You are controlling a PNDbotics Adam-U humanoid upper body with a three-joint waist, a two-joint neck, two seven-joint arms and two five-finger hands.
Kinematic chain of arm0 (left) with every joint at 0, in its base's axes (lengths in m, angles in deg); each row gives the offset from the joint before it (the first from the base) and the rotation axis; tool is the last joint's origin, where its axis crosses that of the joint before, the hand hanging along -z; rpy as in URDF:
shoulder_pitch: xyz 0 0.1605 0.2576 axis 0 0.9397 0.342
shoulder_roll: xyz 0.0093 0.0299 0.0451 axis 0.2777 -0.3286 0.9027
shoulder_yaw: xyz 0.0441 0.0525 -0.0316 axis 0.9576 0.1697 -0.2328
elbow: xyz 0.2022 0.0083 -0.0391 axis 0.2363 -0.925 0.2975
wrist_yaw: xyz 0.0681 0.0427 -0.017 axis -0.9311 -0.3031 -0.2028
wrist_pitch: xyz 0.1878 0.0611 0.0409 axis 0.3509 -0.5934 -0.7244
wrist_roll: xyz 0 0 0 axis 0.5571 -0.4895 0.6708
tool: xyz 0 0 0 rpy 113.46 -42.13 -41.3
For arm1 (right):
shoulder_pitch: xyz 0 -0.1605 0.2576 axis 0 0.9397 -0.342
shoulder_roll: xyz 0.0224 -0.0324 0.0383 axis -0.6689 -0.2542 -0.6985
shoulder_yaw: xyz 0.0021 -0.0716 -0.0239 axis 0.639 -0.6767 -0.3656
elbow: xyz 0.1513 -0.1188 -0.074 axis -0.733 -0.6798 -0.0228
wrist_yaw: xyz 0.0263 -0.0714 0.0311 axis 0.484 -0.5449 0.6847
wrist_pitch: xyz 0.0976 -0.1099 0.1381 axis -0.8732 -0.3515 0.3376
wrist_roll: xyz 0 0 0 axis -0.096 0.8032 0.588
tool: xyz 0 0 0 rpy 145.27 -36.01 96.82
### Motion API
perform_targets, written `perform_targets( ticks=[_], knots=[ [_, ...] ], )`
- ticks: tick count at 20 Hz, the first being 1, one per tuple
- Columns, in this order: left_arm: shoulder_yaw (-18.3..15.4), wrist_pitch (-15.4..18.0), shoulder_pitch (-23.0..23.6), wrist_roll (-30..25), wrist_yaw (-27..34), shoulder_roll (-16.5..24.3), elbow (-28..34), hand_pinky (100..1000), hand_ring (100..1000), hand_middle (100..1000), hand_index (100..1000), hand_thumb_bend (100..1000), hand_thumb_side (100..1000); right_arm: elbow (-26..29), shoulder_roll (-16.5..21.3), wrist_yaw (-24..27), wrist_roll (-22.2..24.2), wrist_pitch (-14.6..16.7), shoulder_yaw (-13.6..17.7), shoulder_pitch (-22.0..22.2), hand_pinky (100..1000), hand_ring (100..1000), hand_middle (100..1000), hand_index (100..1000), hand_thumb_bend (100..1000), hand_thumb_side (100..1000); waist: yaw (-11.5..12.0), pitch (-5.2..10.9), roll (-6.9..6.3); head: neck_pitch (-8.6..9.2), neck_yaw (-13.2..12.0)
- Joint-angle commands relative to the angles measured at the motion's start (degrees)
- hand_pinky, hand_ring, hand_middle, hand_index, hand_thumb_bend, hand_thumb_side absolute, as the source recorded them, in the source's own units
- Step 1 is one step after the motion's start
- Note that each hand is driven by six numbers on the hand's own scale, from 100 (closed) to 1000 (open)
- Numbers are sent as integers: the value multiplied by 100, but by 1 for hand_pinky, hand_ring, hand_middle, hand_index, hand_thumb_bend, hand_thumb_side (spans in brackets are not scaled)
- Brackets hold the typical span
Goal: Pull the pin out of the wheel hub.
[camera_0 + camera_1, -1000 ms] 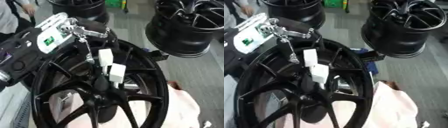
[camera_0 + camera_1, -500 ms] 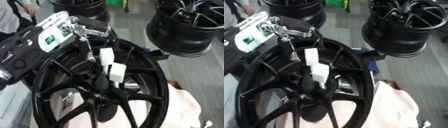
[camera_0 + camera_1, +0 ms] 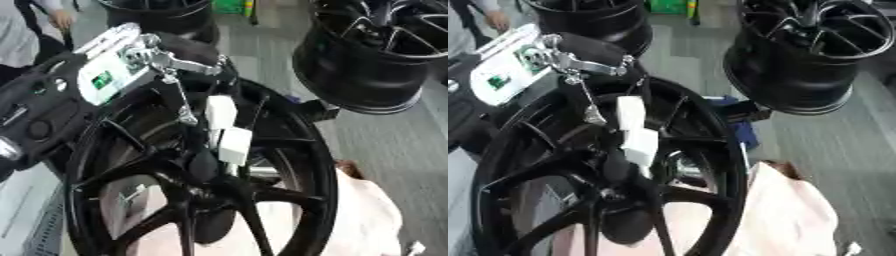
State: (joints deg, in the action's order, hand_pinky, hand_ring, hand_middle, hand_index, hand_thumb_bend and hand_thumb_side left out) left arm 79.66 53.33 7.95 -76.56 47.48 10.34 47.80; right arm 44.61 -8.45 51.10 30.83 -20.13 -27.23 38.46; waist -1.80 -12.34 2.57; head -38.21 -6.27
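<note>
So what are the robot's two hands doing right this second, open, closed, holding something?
Left hand: reaching down into the wheel hub; whether its fingers grip anything cannot be told.
Right hand: not in view.

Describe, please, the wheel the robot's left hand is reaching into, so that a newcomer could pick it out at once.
Start from the pale pink cloth at the lower right: the big black spoked wheel lies over its left edge, nearest the camera. The left hand, with black and silver fingers, reaches down toward its hub. Unlike the other black wheels farther back, it fills the foreground.

A second black rim [image 3: 802,55] stands beside pale cloth [image 3: 785,215].
</note>
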Motion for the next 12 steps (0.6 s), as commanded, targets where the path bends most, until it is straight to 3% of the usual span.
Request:
perform_targets(
  ticks=[1, 8, 12],
  knots=[
    [-2, 1125, -151, -1124, -3, 122, 128, 840, 828, 737, 827, 500, 100, 7, 111, 57, -2, -26, 92, -29, 739, 690, 670, 756, 100, 711, -10, 121, -2, 0, 13],
    [56, 1213, -155, -1124, -54, 142, 144, 848, 844, 765, 838, 528, 100, -9, 67, 121, -37, -46, 119, 2, 736, 688, 668, 754, 100, 716, -9, 131, -5, -7, 6],
    [44, 1201, -161, -1124, -111, 158, 147, 828, 817, 698, 820, 479, 100, -19, 30, 158, -53, -58, 127, 16, 734, 688, 669, 754, 100, 721, 3, 138, -8, -6, 1]
  ],
)
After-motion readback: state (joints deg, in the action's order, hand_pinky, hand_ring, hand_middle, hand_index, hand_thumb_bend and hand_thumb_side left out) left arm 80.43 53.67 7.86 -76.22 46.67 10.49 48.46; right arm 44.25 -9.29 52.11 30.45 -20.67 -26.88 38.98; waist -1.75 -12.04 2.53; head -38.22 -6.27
